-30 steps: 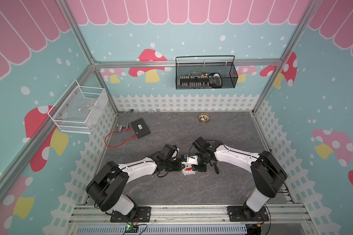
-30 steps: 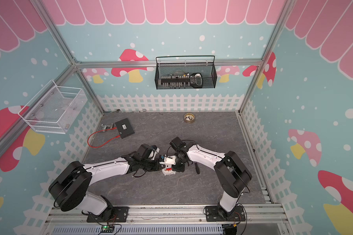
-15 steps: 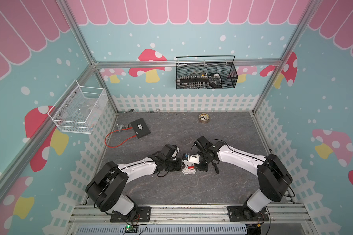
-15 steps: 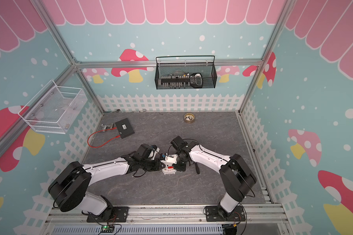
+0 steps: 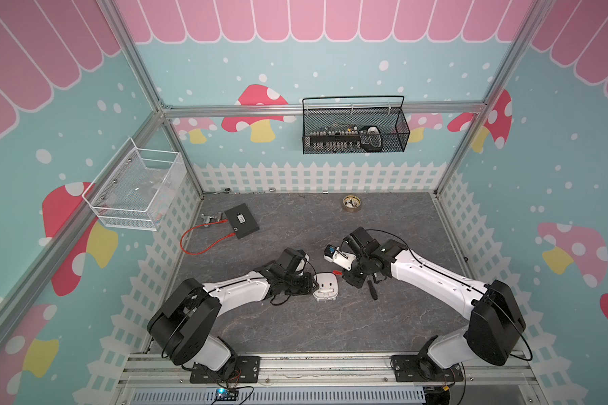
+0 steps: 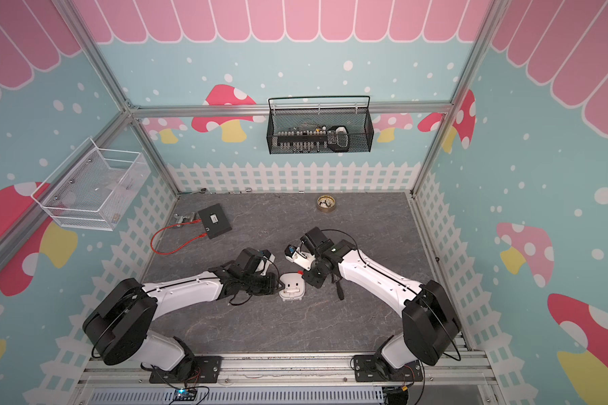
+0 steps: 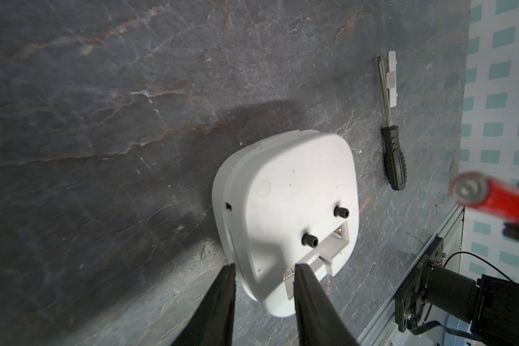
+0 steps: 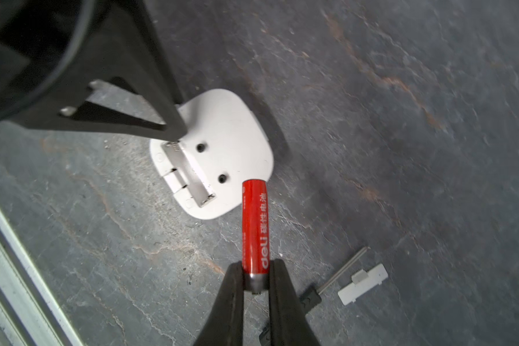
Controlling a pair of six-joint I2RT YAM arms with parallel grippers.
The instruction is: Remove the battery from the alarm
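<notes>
Extraction near its end: my left fingers clasp one edge of the alarm, which lies face-down on the counter with its compartment empty. My right fingers pinch the battery by its silvery end, aloft just beside the alarm. The next move, I judge, calls for a clear carry and a set-down away from the screwdriver.
</notes>
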